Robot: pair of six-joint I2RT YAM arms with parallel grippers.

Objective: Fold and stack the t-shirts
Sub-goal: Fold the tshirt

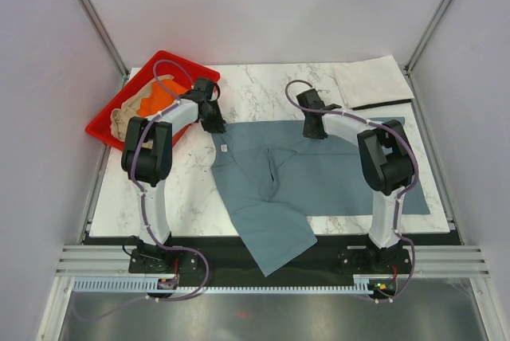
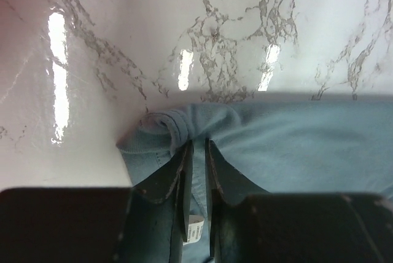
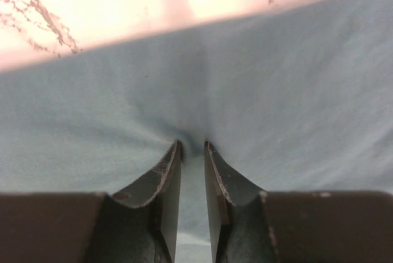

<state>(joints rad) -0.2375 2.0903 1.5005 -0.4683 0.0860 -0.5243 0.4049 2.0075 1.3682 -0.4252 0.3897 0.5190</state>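
The slate blue-grey t-shirt [image 1: 319, 170] lies spread on the marble table, its lower part hanging over the near edge. My left gripper [image 1: 213, 122] is shut on its far left corner by the collar; the left wrist view shows cloth [image 2: 295, 146] bunched between the fingers beside a white label [image 2: 194, 231]. My right gripper [image 1: 315, 130] is shut on the shirt's far edge, with cloth [image 3: 276, 91] pinched between the fingers. The orange t-shirt [image 1: 162, 96] and the tan-beige t-shirt [image 1: 127, 110] lie in the red tray. The pale off-white t-shirt [image 1: 372, 80] lies folded at the far right.
The red plastic tray [image 1: 105, 132] sits at the far left corner of the table [image 1: 255, 86]. A dark mat edge [image 1: 382, 105] shows under the off-white shirt. Metal frame posts stand at the far corners.
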